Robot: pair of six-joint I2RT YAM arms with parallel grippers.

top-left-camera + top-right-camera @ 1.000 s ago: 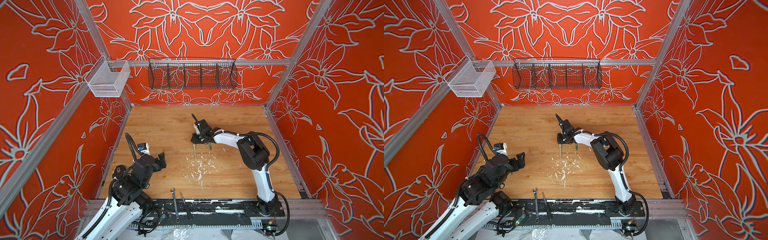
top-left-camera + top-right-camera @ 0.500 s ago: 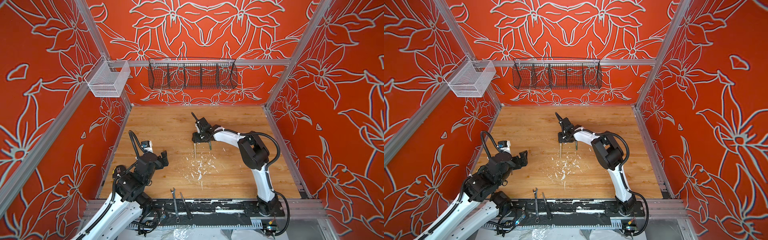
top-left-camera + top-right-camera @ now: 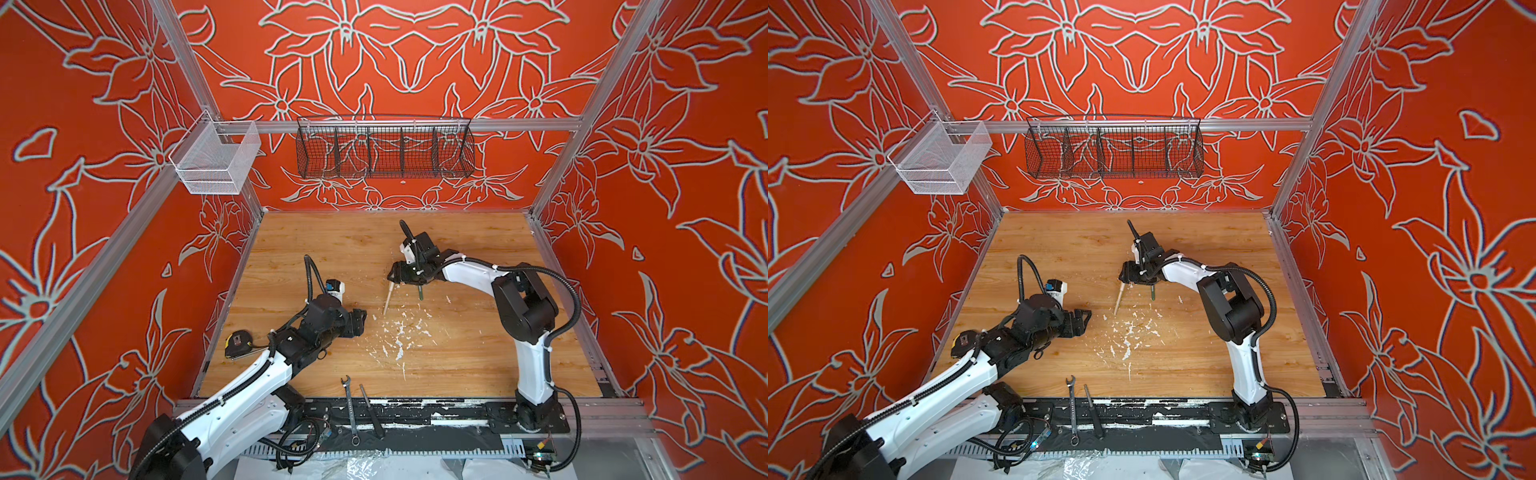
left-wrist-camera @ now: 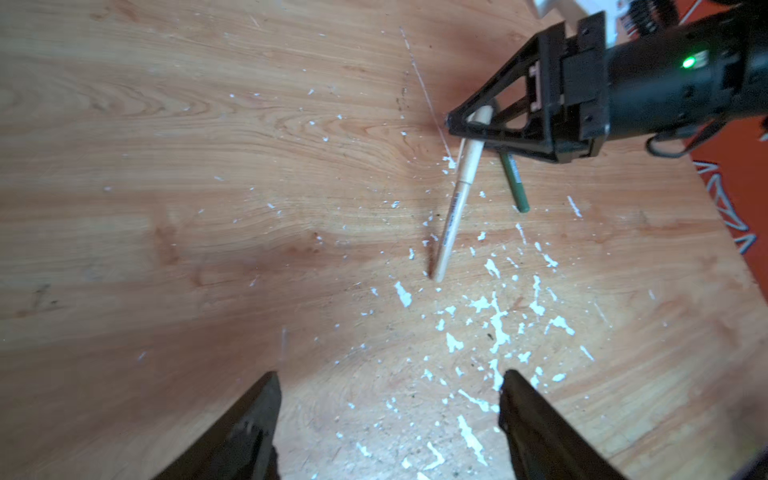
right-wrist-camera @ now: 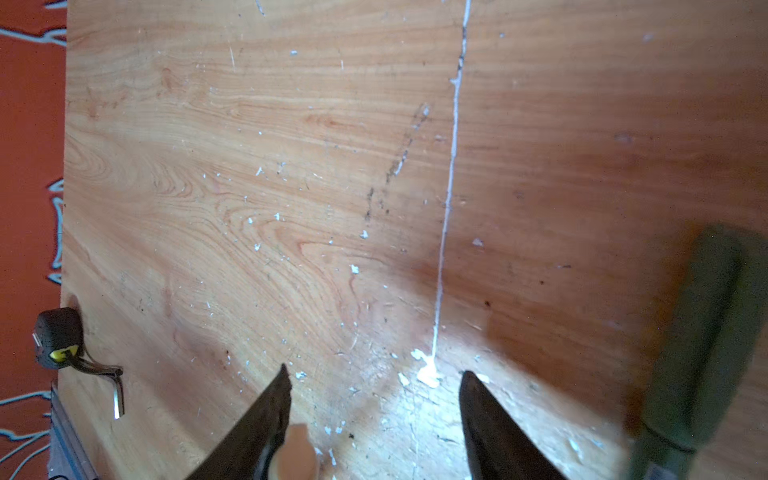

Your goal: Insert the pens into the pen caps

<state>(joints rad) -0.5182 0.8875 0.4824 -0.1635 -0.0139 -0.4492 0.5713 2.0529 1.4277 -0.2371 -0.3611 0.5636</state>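
Two pens show on the wooden table (image 3: 478,361). The tan pen (image 4: 451,224) lies slantwise right of centre in the left wrist view. The green pen (image 4: 515,183) lies just beside it, further right, with its upper part hidden under the right gripper (image 5: 374,374). The tan pen's upper length is thicker, which reads as the tan cap (image 4: 471,156) seated on it.

The right gripper's jaws stand apart over that capped end. The end shows at the lower edge of the right wrist view, close against one finger (image 5: 257,424) but not pinched. The left gripper (image 4: 389,374) is spread wide and empty at the bottom of its own view, well short of both pens.

No blue pen and no loose cap appears in any view. The step in hand looks like bringing the left gripper in to the capped tan pen. Whether the green pen is capped cannot be told. The next move calls for the left gripper to move in to the tan pen's lower end while the right stays at the capped end, then settle the green pen's state.
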